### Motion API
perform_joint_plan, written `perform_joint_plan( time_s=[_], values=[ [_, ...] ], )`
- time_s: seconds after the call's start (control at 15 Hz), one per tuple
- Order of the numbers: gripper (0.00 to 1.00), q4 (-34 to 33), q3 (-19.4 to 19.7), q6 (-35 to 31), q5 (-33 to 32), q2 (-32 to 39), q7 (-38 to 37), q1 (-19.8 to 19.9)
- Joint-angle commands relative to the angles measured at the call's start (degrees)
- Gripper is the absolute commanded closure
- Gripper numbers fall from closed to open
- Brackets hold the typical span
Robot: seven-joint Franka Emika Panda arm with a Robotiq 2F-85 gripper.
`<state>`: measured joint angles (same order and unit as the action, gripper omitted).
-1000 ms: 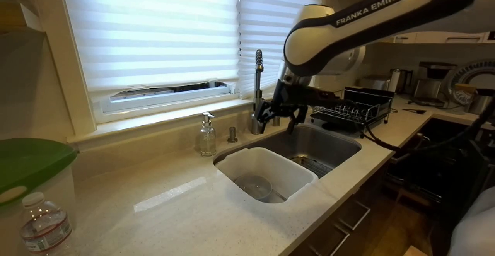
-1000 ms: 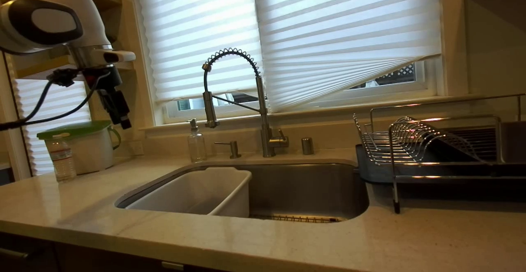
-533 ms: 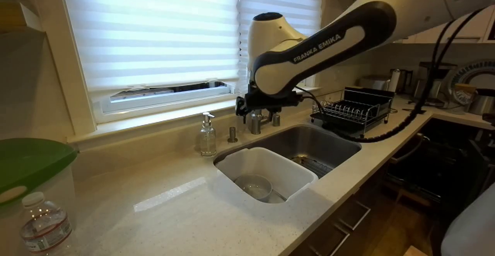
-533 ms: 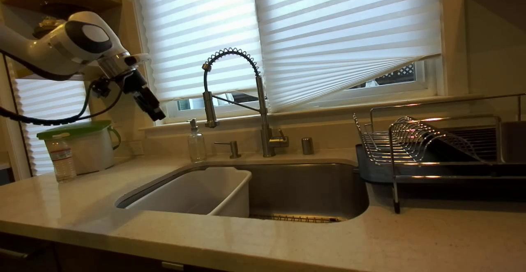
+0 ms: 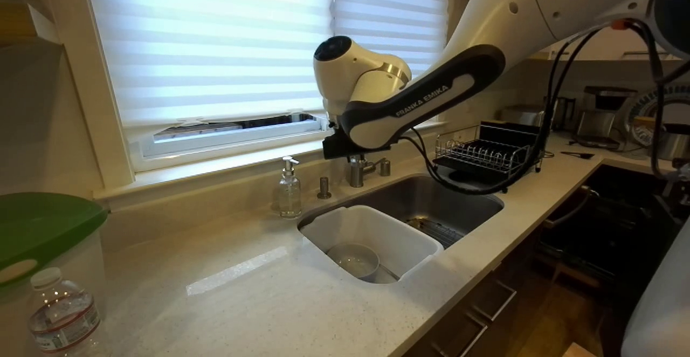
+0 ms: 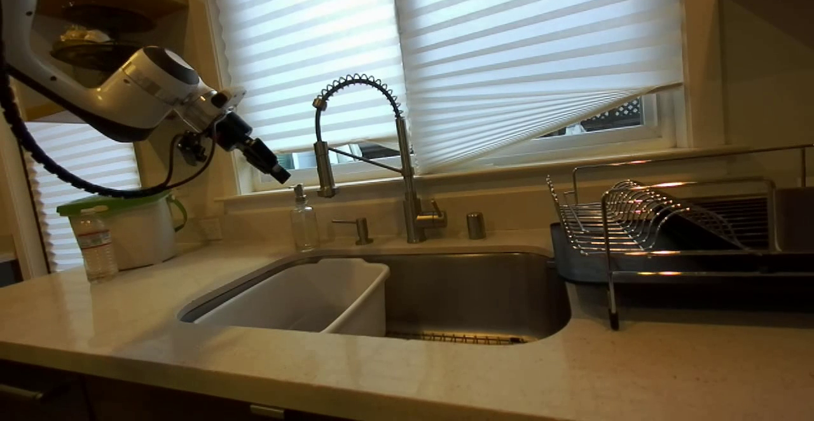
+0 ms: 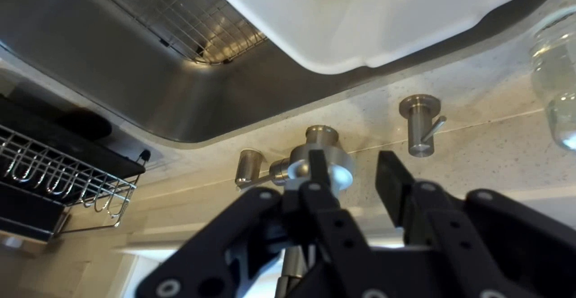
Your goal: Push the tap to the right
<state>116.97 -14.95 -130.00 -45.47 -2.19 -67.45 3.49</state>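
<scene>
Gooseneck tap [image 6: 407,166], tall, one: brushed-metal post behind the sink [image 6: 483,287], dark hose wound in an open wire coil over the arch, cylindrical spray head [image 6: 324,170] hanging toward the soap bottle [image 6: 305,227]; base between a short soap-dispenser pump [image 6: 363,231] and a stubby metal cap [image 6: 475,226]. Fingers [image 7: 395,187], black, squared, matt: spread apart, gripping nothing that I can see, standing on the soap-bottle side of the spray head and, from where I stand, seemingly apart from it. Step in hand, as I judge it: lining up, push not yet begun. Next move calls for: fingers brought against the spray head's nearer flank, then a slow sideways sweep toward the dish rack [image 6: 674,274]; the neck should pivot on its post, though the springy coil may flex first. Also listed: basin [image 6: 369,313], set in the sink, white, smooth, probably plastic; soap bottle, clear, round-shouldered; dish rack, shiny looped wire; surface [image 5: 302,314], pale, finely speckled, glossy.
</scene>
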Motion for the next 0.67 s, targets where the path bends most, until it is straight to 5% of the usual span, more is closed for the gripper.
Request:
perform_joint_plan(
  time_s=[0.0, 0.6],
  values=[
    [0.96, -3.5, 3.1, 2.8, -6.1, 3.3, -5.6, -4.2],
    [1.0, -5.2, 6.9, 2.1, -22.6, 6.6, -19.4, -8.2]
  ],
)
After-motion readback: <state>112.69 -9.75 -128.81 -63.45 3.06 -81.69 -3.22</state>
